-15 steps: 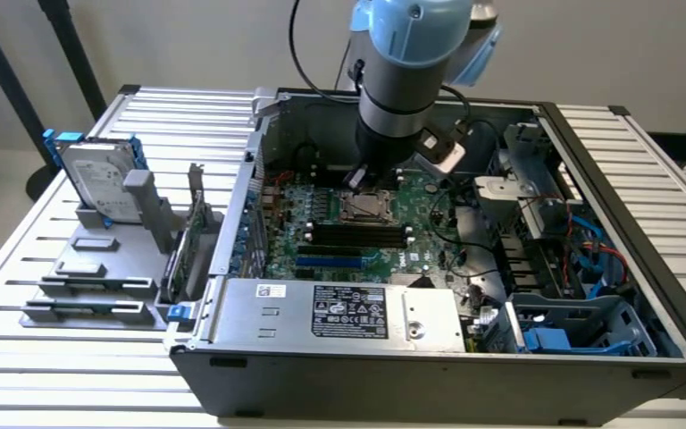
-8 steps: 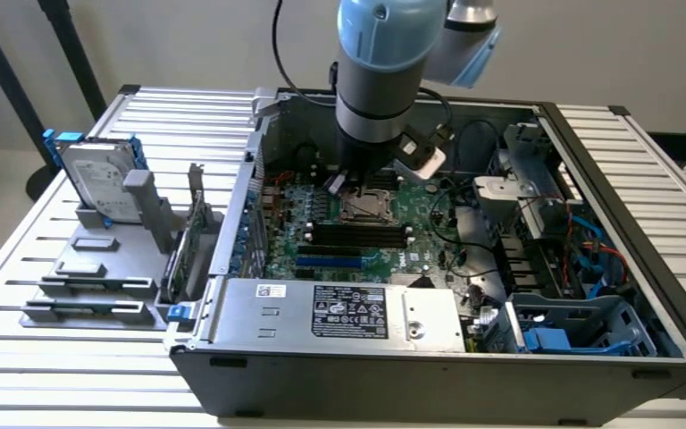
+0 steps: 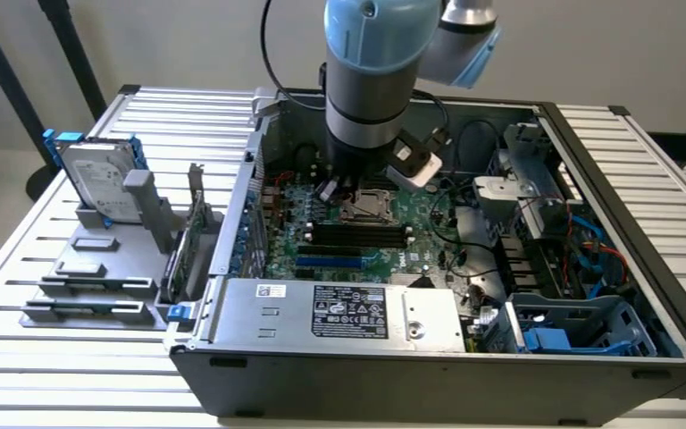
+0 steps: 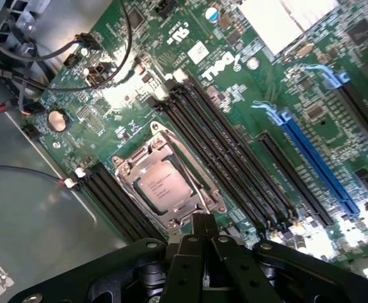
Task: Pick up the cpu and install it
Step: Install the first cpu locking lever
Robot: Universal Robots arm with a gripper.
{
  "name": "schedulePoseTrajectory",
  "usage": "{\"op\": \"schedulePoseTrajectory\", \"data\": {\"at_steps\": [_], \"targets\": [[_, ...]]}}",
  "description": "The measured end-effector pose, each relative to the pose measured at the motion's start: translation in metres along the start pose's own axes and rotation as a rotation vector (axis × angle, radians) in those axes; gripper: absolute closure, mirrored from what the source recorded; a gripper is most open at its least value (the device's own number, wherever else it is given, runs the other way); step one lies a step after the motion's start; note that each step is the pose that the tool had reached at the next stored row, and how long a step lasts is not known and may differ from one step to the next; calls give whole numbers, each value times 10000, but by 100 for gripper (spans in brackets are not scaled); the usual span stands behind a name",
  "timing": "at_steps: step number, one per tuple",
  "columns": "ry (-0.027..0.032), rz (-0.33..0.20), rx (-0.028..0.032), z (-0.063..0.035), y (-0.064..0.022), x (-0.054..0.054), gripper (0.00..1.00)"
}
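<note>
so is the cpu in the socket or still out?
In. The cpu lies flat inside the socket frame on the motherboard, silver top up. The end effector sits above it, holding nothing visible.

A plain pale wall (image 3: pixel 629 54) is seen behind the slatted white bench (image 3: pixel 69 366). Dark stand legs (image 3: pixel 10 80) are set against it.

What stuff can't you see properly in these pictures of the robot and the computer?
- The cpu in its socket: in the exterior view the arm covers part of it.
- The print on the cpu: too small to read in the wrist view.
- The hard drive: its label is too small to read in the exterior view.
</note>
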State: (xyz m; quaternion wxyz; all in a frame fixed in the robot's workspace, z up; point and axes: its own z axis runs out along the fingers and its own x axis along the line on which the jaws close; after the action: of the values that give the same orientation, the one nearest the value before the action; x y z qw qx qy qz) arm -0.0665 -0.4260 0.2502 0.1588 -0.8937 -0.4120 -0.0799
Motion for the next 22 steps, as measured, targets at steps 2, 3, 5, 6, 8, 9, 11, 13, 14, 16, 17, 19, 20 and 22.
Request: {"op": "schedulePoseTrajectory", "data": {"at_steps": [2, 3, 5, 6, 8, 9, 11, 13, 14, 16, 17, 19, 20, 22], "targets": [[-2, 1, -1, -24, 18, -49, 89], [-2, 2, -1, -29, 14, -69, 89], [4, 0, 1, -27, -5, -92, 89], [8, -1, 6, -24, -14, -100, 89], [12, 0, 10, -16, -26, -113, 89], [15, 0, 10, -9, -32, -119, 89], [20, 0, 16, 7, -40, -120, 89], [30, -1, 24, 24, -43, -118, 89], [34, -1, 27, 32, -45, -117, 89], [41, -2, 27, 51, -46, -117, 89], [43, -3, 26, 60, -46, -117, 89], [46, -4, 24, 79, -47, -117, 89], [50, -5, 23, 90, -48, -117, 89], [55, -8, 16, 114, -50, -120, 89]]}}
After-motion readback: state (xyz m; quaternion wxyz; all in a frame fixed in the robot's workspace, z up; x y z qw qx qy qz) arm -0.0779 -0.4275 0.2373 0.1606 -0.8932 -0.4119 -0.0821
